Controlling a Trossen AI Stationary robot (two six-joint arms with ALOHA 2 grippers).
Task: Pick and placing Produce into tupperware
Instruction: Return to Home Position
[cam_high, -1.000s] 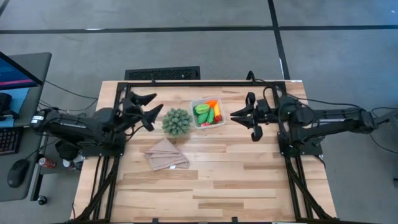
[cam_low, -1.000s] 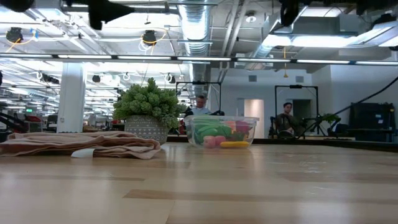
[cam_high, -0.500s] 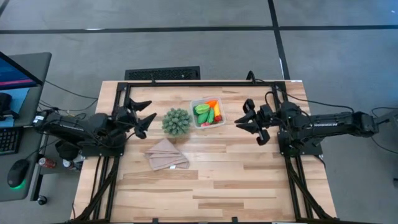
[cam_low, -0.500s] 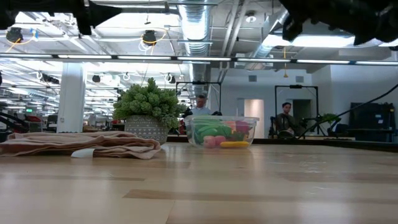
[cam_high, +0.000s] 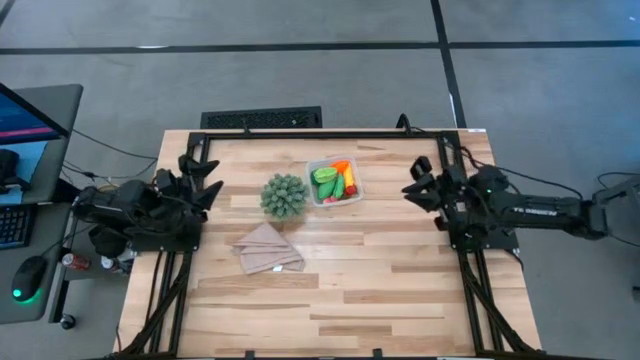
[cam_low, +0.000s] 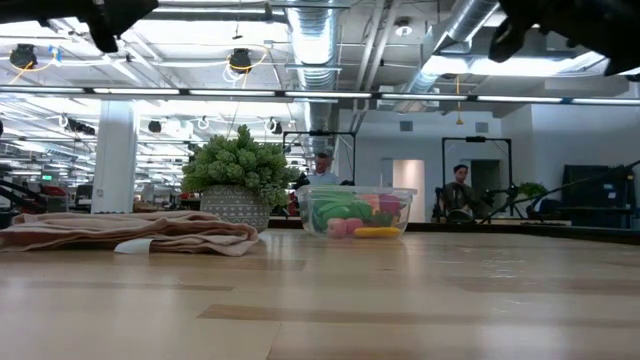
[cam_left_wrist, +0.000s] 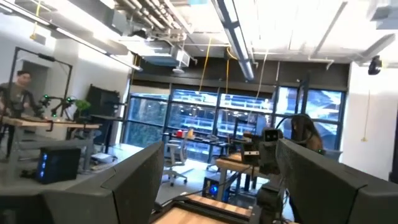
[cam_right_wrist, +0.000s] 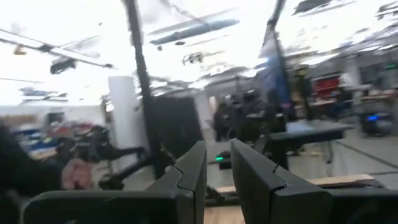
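Note:
The clear tupperware (cam_high: 335, 182) stands on the table at the far middle. The Produce (cam_low: 352, 215) lies inside it: green pieces, an orange carrot, a yellow piece and small red ones. My left gripper (cam_high: 200, 177) hovers open by the table's left edge, well away from the tupperware, with nothing between its fingers (cam_left_wrist: 134, 183). My right gripper (cam_high: 424, 190) hovers slightly open by the right edge, also holding nothing. Both wrist views look over the table into the room and show neither the tupperware nor the Produce.
A spiky green ball in a patterned pot (cam_high: 284, 196) stands just left of the tupperware. A folded tan cloth (cam_high: 268, 248) lies nearer the front. Bare wood fills the near half of the table. People sit in the room beyond (cam_low: 460, 190).
Both arms have drawn back from the table's middle. My left gripper has gone toward the left edge and my right gripper toward the right edge, each leaving the tupperware farther off. The tupperware, ball and cloth have stayed where they were.

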